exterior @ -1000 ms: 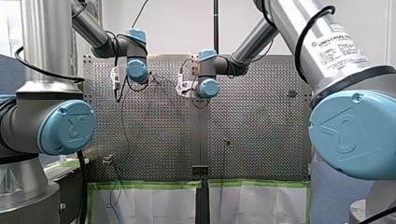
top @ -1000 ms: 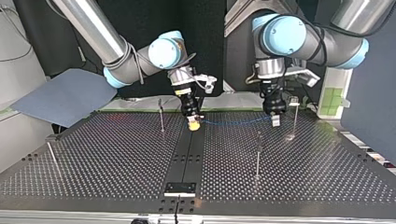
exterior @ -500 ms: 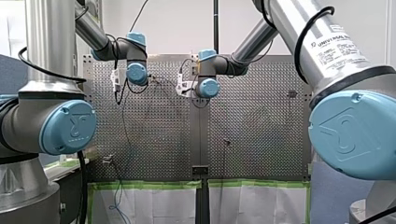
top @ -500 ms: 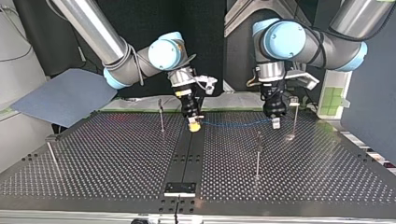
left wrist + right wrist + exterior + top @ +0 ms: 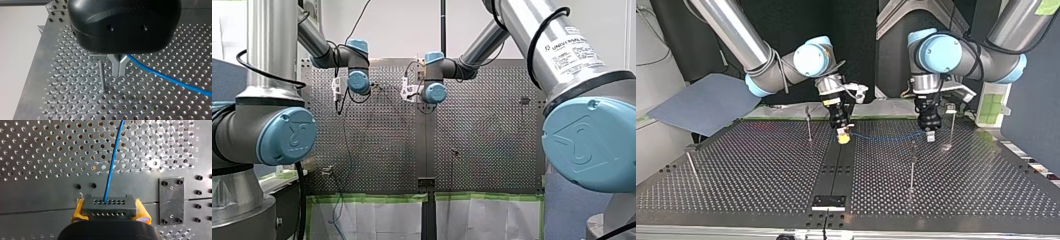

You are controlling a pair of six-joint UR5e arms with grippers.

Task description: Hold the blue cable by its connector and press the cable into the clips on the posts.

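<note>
Left gripper (image 5: 930, 135) was lowered level with connector (image 5: 109, 205), closed on blue cable (image 5: 111, 162), judged limp, light; rigid connector, best hold, pinched by right gripper (image 5: 110, 214).

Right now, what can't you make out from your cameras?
Top view: the clips on the posts, too small to show their shape.
Front view: my left gripper and my right gripper, hidden behind their own wrist joints.
Left wrist view: the far end of the blue cable, cut off by the edge.
Right wrist view: part of the yellow pads gripping the connector, covered by the gripper's black body.
</note>
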